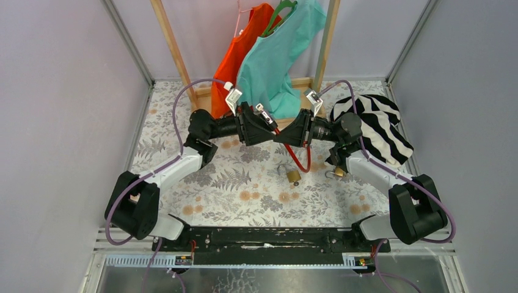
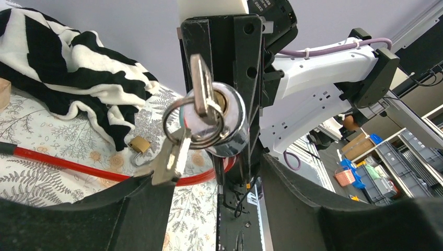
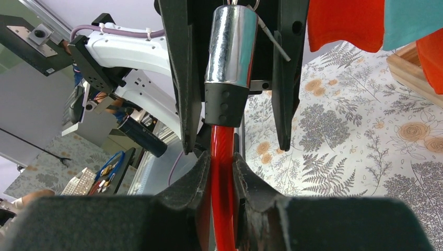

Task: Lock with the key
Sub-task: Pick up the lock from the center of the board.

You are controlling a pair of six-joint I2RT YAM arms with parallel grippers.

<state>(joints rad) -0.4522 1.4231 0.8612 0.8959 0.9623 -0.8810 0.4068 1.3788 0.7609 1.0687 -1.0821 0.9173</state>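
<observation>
Jaws on the right gripper (image 3: 222,159) are clenched on the red cable (image 3: 223,209), just behind the black collar (image 3: 225,104) of the cable lock. From there the chrome lock cylinder (image 3: 232,47) sticks out sideways from the pinch.

The left gripper (image 2: 211,172) faces it head-on with its jaws released and wide. The cylinder sits in the gap between them, with clear space on at least one side in the right wrist view. The key (image 2: 201,83) is seated in the keyhole on the cylinder's end face, its bow pointing up and toward the left jaws. A key ring (image 2: 165,121) hangs from it. The second key (image 2: 170,157) dangles down to the edge of one left finger (touching or just in front, I cannot tell).

Below both sets of jaws the cable droops in a loop above the table (image 1: 256,183). A small brass padlock (image 1: 294,176) lies below that loop, and another (image 1: 338,173) lies under the right arm. Beyond the right gripper is a striped cloth (image 1: 372,125).
</observation>
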